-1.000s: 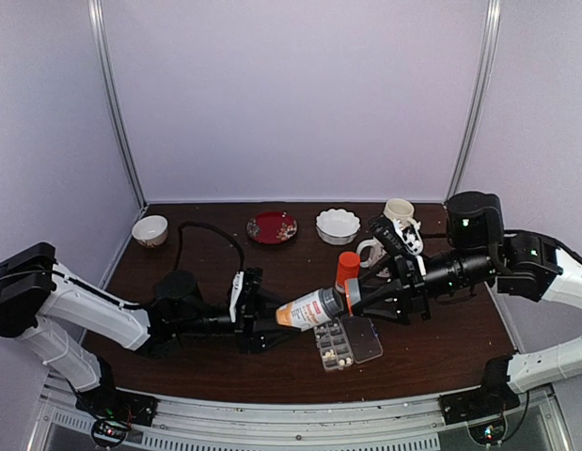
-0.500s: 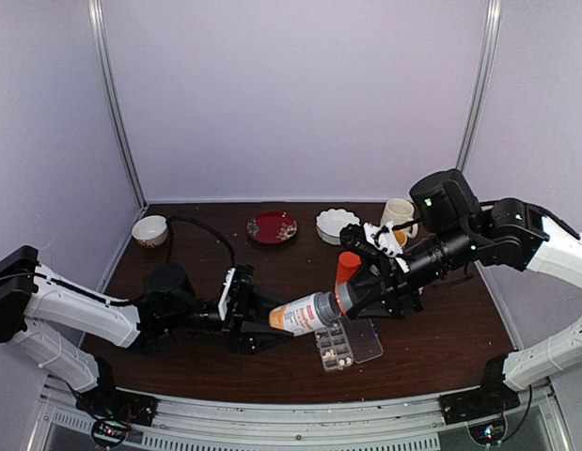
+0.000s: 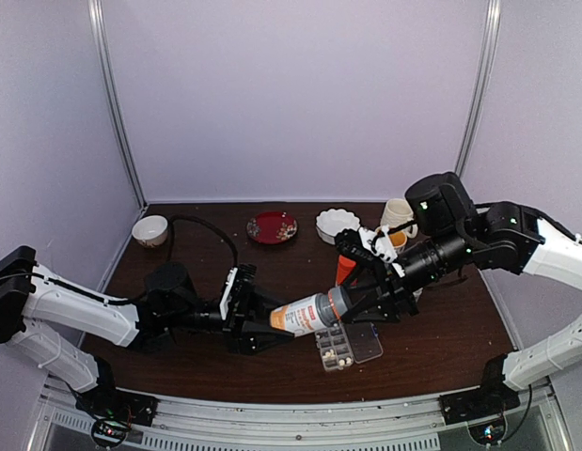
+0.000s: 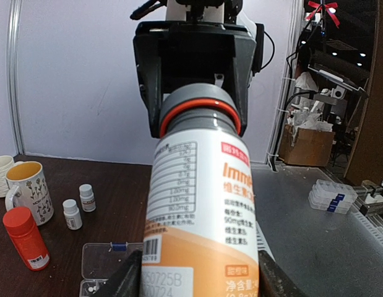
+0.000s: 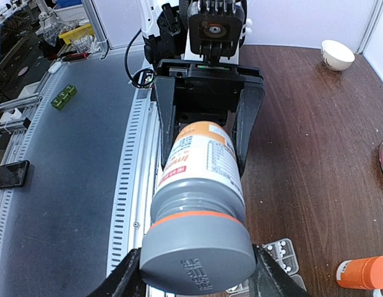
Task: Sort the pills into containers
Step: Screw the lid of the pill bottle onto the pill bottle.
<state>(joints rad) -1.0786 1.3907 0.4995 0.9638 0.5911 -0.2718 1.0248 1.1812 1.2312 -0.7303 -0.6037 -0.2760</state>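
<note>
As I hold it level high above the clear flat rectangular plastic pill box (image 3: pixel 364 340), the white-and-orange labelled plastic bottle (image 3: pixel 307 312) spans both my tools. My left gripper (image 3: pixel 268 321) clamps its orange base end, and my right gripper (image 3: pixel 349 305) clamps its round grey screw cap (image 3: pixel 336 303). Tiny whitish pills (image 5: pixel 279 249) lie in the box's compartments (image 3: pixel 334 349). Its hinged clear lid lies open flat on the box's right side.
</note>
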